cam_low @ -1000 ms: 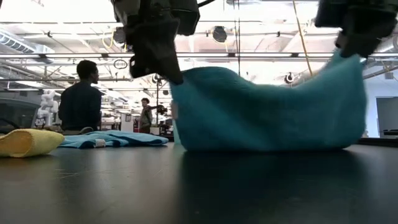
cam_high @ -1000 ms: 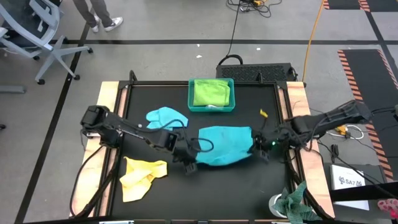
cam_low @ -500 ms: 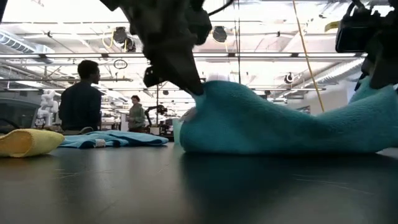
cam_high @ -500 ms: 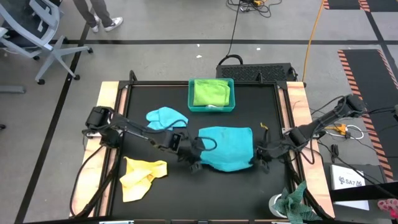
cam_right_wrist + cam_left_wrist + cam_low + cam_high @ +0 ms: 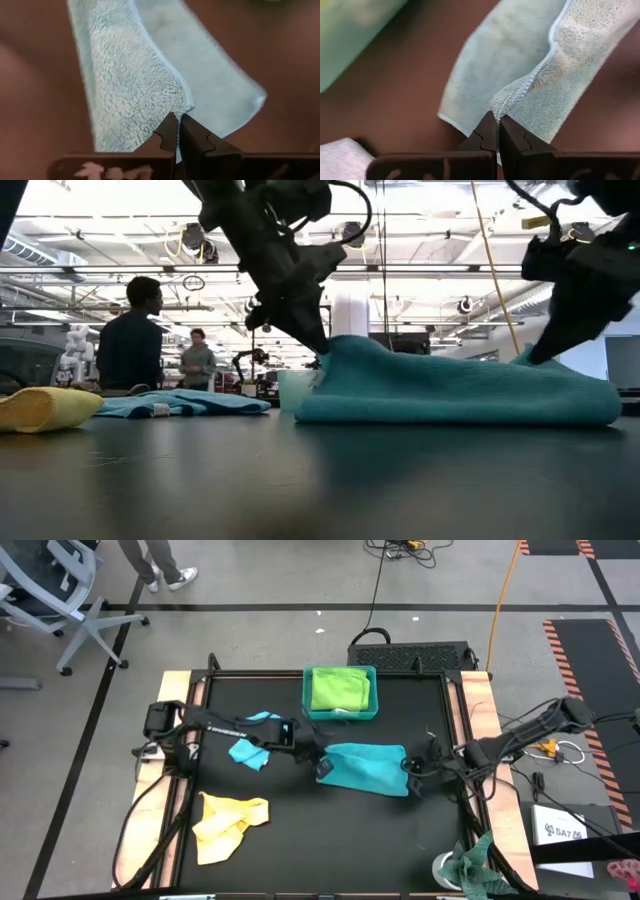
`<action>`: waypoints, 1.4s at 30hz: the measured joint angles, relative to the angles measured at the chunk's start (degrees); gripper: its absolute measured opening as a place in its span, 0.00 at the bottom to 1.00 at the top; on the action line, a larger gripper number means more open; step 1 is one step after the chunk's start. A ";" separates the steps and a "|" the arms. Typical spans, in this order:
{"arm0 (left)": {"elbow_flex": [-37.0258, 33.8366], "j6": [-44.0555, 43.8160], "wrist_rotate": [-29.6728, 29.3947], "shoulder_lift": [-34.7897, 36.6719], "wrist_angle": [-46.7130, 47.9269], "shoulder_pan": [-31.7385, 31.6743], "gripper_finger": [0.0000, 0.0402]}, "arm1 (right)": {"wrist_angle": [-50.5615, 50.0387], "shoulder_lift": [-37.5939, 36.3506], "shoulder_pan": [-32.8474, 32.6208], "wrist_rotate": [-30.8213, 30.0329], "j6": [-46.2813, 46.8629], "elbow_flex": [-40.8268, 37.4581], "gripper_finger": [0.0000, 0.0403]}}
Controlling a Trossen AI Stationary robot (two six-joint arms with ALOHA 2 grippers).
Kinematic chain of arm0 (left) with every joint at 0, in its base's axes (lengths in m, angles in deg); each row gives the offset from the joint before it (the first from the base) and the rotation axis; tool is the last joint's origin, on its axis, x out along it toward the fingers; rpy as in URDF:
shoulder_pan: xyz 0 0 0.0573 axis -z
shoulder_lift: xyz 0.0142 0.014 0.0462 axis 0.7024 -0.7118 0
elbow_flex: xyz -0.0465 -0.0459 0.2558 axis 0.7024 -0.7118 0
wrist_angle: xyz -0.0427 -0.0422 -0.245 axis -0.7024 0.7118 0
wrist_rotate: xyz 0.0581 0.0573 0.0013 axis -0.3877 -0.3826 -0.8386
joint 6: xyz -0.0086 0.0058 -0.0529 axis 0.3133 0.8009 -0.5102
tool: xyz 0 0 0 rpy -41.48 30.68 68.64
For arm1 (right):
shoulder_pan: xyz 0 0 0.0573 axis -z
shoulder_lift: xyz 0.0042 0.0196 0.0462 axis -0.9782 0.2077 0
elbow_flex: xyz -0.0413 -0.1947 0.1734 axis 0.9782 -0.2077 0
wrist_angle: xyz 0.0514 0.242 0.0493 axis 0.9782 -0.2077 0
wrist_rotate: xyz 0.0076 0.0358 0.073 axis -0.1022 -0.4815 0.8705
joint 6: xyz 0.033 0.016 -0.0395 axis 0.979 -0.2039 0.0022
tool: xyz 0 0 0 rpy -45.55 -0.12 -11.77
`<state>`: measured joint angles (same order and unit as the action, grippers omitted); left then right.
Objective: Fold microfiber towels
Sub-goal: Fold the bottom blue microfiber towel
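The turquoise towel [image 5: 365, 768] lies near the middle of the black tabletop [image 5: 330, 840], folded into a flat, soft-edged rectangle of fluffy looped pile. The left gripper [image 5: 320, 764] has its jaws clamped together on the towel's left edge; the left wrist view shows the dark tips [image 5: 497, 131] pinching a stitched hem where the cloth rises into a ridge. The right gripper [image 5: 412, 778] has its jaws clamped on the towel's right edge, and the right wrist view shows the tips [image 5: 177, 127] nipping a folded corner with nubby fabric spreading away from it. In the low view the towel [image 5: 460, 390] sits as a low mound, lifted slightly at both pinched ends.

A light blue towel [image 5: 250, 745] lies rumpled left of the centre, partly under the left arm. A yellow towel [image 5: 228, 824] sits crumpled near the front left corner. A lime green towel [image 5: 338, 688] rests folded inside the rigid teal tray [image 5: 340, 715] at the back edge. A mottled green rag [image 5: 478, 862] hangs off the front right, outside the tabletop. Two people [image 5: 130, 340] show in the room behind.
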<state>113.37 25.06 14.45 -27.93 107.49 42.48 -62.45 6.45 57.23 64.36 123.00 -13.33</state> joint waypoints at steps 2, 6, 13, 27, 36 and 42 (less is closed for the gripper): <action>0.00 -0.61 -0.39 -0.16 0.10 -0.64 0.00 | -0.10 0.00 1.63 -2.36 -1.87 0.00 0.00; 0.00 -1.17 -1.44 -0.17 0.15 -1.07 0.00 | -0.28 0.00 4.74 -6.02 -4.93 0.00 0.00; 0.01 -2.77 -2.58 -0.74 2.87 -0.82 0.00 | -0.30 0.00 9.27 -4.39 -8.23 0.00 0.00; 0.02 -2.21 -1.50 -6.09 2.70 -0.72 0.00 | 2.33 0.07 9.94 -1.36 -8.21 -4.16 0.00; 0.02 -1.45 -4.43 -5.81 2.31 -2.92 0.05 | 9.44 0.05 9.94 -1.64 -8.44 -8.83 0.00; 0.02 -0.85 -6.40 -5.81 1.18 -3.92 0.09 | 11.39 -0.07 10.80 -1.60 -12.12 -8.83 0.06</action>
<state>113.40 24.20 8.04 -33.74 108.67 38.55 -51.06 6.39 68.02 62.77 110.88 -22.16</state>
